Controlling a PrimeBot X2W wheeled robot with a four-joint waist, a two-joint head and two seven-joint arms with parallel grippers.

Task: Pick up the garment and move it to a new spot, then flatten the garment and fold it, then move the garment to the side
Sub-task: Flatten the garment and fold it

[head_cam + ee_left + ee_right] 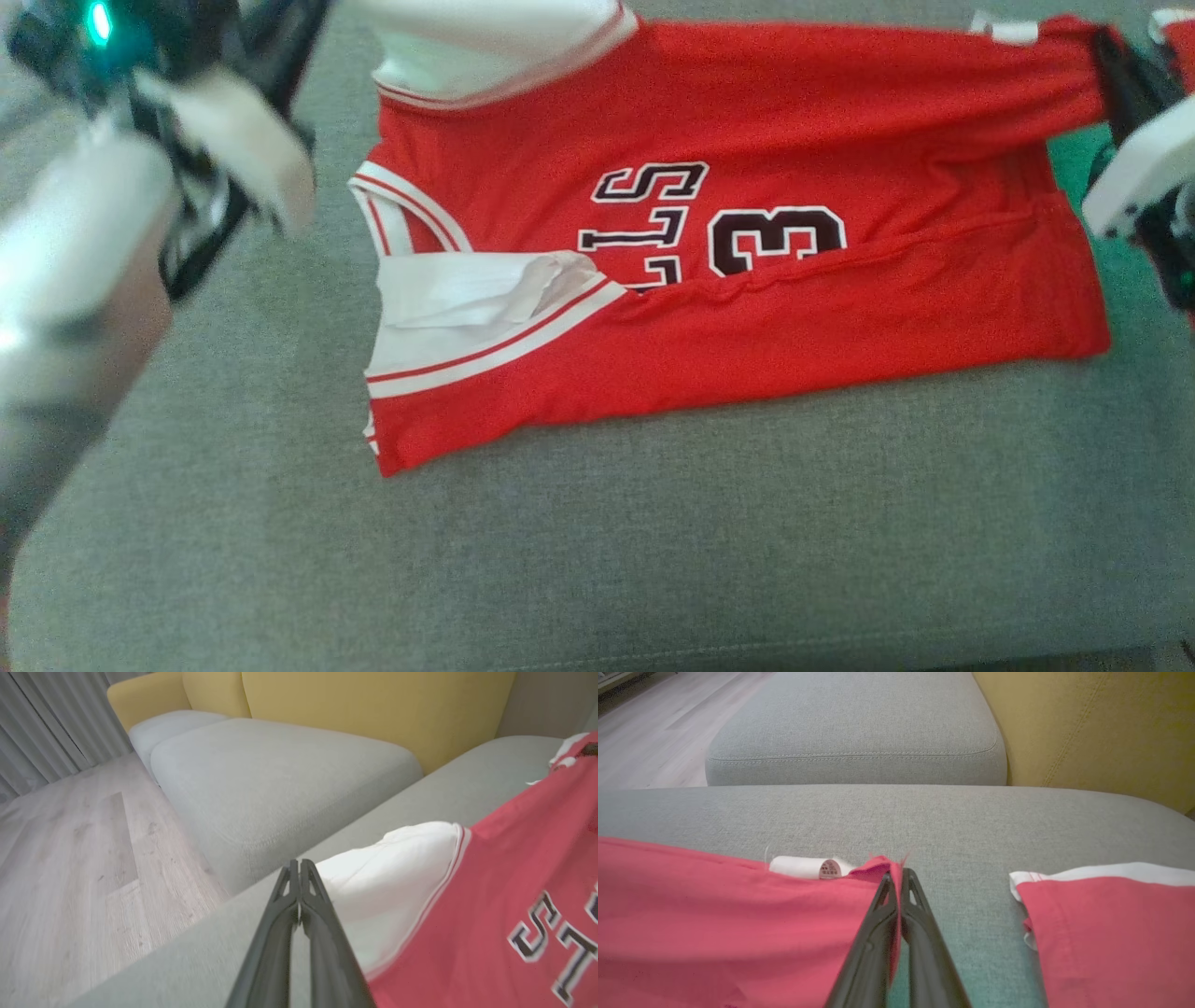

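The garment (747, 308) is a red sleeveless jersey with white trim and black lettering, lying sideways on a grey sofa cushion (597, 523). Its near long edge is folded up over the front. My right gripper (896, 873) is shut on the red hem corner at the jersey's right end (1104, 51), and the cloth there is lifted off the cushion. A white label (803, 867) sticks out beside that corner. My left gripper (299, 863) is shut on the edge of the white shoulder panel (392, 868). The left arm (84, 243) shows blurred at the upper left.
A second red cloth with a white edge (1106, 933) lies right of the right gripper. Yellow sofa backrests (373, 714) rise behind the cushions, and another grey cushion (859, 723) lies beyond. Wood floor (60, 858) and grey curtains (51, 723) are to the left.
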